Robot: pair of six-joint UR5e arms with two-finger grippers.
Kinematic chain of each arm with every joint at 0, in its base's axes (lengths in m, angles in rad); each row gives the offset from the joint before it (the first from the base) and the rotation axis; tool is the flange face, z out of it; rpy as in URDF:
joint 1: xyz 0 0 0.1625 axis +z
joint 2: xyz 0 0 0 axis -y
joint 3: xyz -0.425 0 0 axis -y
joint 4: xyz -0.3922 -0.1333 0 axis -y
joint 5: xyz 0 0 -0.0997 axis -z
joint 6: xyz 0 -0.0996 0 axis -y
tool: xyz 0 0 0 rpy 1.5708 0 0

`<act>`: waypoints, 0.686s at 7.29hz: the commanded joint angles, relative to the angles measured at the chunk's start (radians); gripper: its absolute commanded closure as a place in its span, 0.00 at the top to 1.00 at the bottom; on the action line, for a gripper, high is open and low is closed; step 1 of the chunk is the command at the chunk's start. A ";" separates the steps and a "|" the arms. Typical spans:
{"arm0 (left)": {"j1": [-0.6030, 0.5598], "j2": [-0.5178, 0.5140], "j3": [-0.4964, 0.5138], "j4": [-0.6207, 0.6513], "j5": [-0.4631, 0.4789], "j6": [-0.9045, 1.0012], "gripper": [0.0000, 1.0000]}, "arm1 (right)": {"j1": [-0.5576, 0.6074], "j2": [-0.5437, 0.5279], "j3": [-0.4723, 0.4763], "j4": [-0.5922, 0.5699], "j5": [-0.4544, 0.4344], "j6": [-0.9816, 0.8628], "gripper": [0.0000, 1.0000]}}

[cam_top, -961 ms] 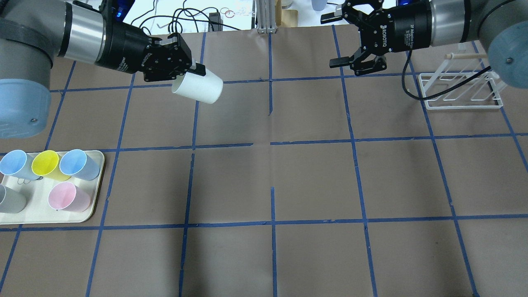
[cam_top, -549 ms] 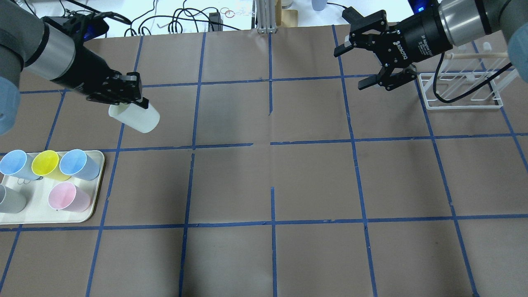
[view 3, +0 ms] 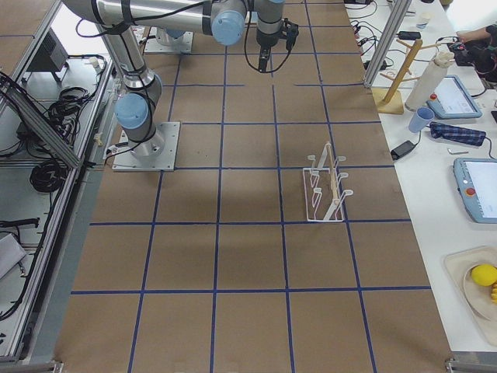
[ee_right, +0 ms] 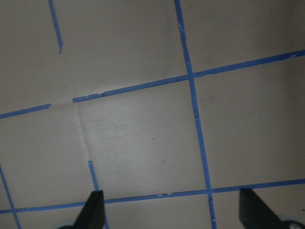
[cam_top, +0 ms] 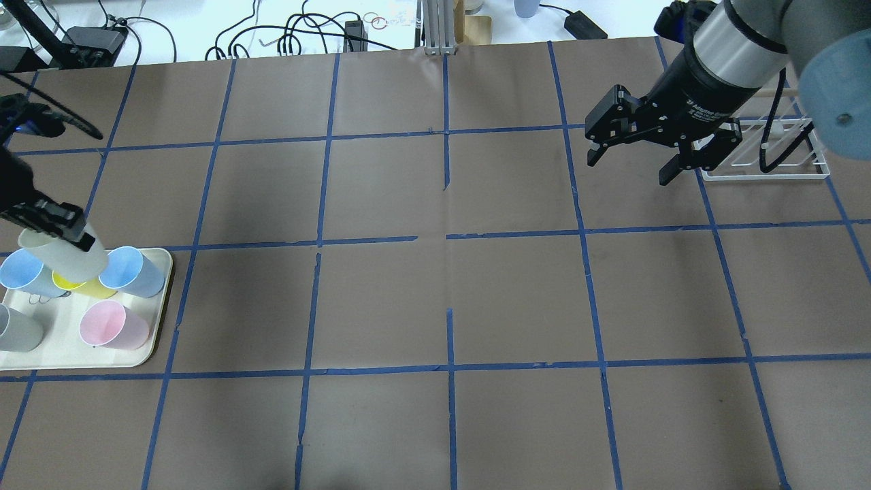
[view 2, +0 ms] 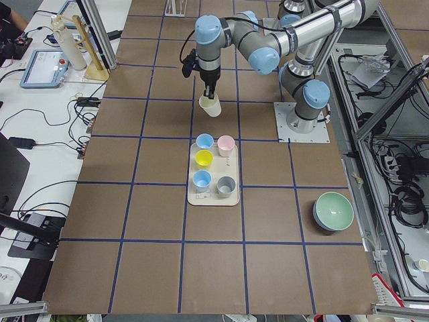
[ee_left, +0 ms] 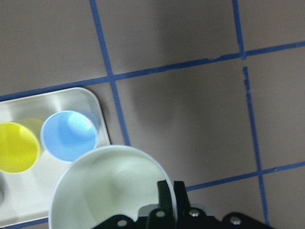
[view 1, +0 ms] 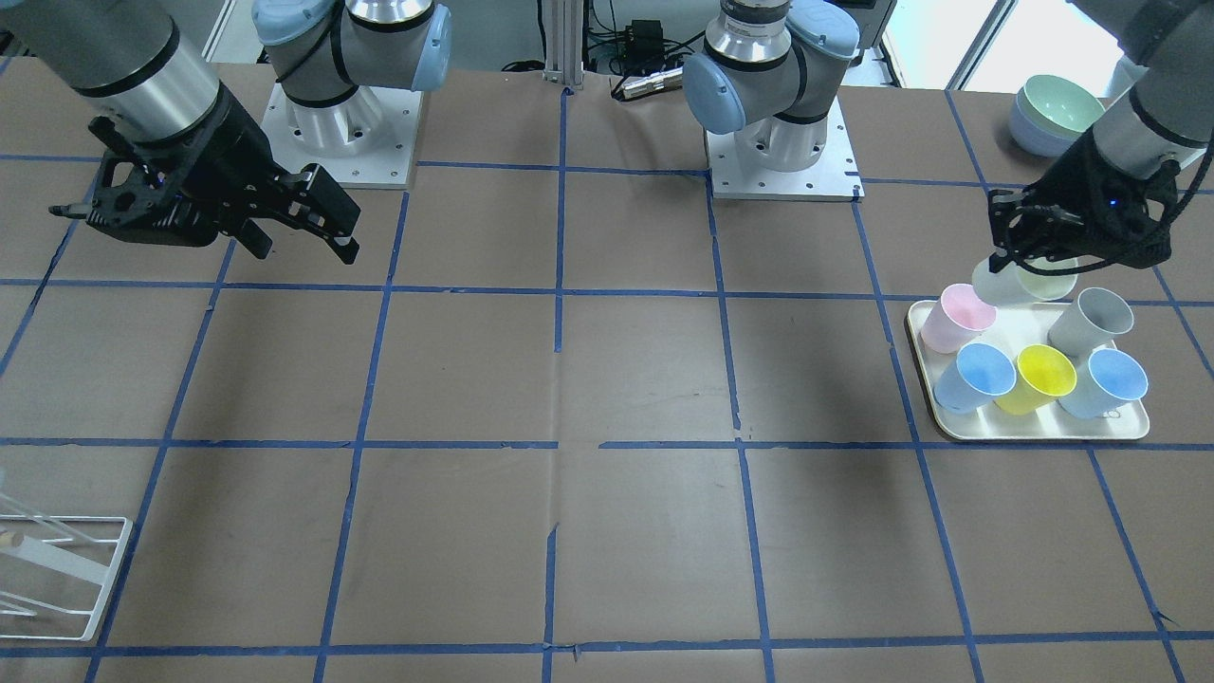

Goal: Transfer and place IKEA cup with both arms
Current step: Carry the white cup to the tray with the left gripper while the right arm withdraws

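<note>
Aloft at the edge of the tray (cam_top: 146,354), IKEA cup (cam_top: 64,255) rim-gripped in left pincer (cam_top: 75,237); right pincer (cam_top: 629,170) open over table (cam_top: 517,299).

It is a robotics lab: robot arms (view 1: 768,76) bolted on a taped surface (cam_top: 517,292), cables (view 2: 404,194) and teach pendants (view 3: 475,190) (on side benches).

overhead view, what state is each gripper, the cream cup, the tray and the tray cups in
left gripper: shut on IKEA cup rim
right gripper: open, holding nothing
IKEA cup: in the air, tilted, near the tray
tray: flat on the table
coloured cups: five, upright on the tray
</note>
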 commanded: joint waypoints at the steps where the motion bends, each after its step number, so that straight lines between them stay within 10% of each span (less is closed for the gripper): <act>1: 0.154 0.003 -0.057 0.044 0.038 0.346 0.00 | 0.039 -0.042 -0.005 0.014 -0.144 0.027 1.00; 5: 0.315 0.006 -0.261 0.343 0.036 0.629 0.00 | 0.028 -0.070 0.009 0.061 -0.191 0.023 1.00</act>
